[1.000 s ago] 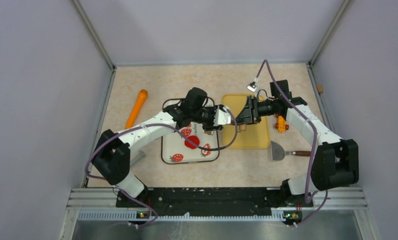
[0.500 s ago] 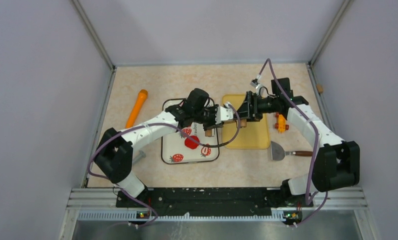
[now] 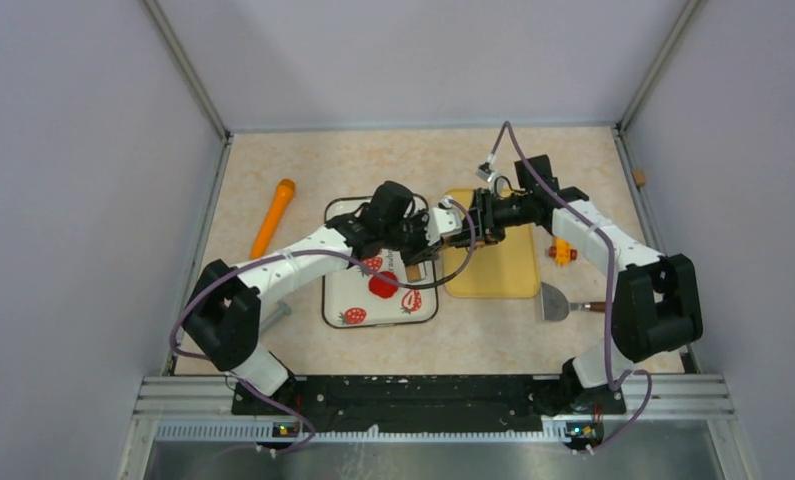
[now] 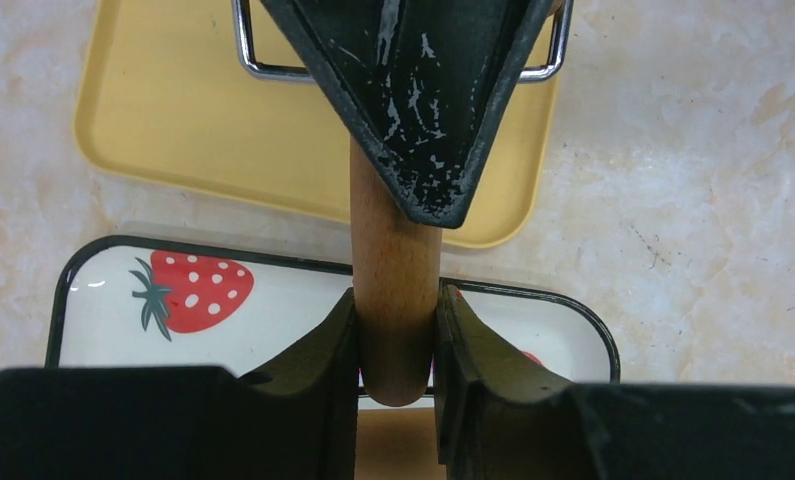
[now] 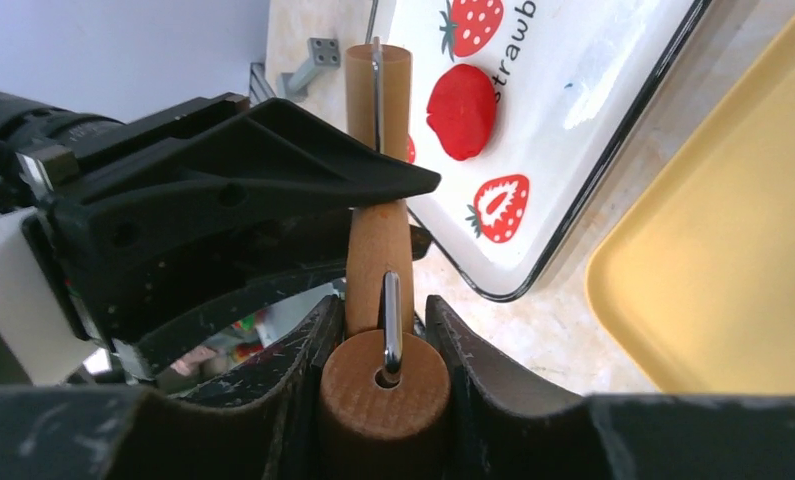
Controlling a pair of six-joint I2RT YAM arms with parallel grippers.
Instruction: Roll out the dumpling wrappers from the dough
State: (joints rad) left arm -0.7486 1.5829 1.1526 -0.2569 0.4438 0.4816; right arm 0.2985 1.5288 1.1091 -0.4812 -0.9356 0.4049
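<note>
**A:** Start big. What carries it all?

**B:** A marbled worktop. Two trays sit on it side by side, a yellow tray on the right and a strawberry-print tray on the left, with a narrow strip of worktop between them.

**A:** And the arms?

**B:** They meet above that strip. The left gripper has its jaws closed on one end of a wooden rolling pin. The right gripper has its jaws clamped on the other, thicker end. Neither pair stands wide.

**A:** How does the pin lie?

**B:** Its long axis runs straight from one gripper to the other. It slants from the yellow tray's left edge toward the strawberry-print tray and is held up off both, as far as I can tell.

**A:** Where's the dough?

**B:** The dough is a flattish red blob on the strawberry-print tray, among the printed berries, and the pin isn't touching it. It lies beyond the end of the pin held in the left jaws, toward the near left, so the left arm is nearer. I'd judge the pin has to travel that way and come down before any rolling starts. No neat round wrapper shows.

**A:** What has changed in the last second?

**B:** Both grippers have shifted left together. A second ago they met further in over the yellow tray, and now they meet at its left edge. The right arm has folded inward. The dough hasn't moved.
</note>
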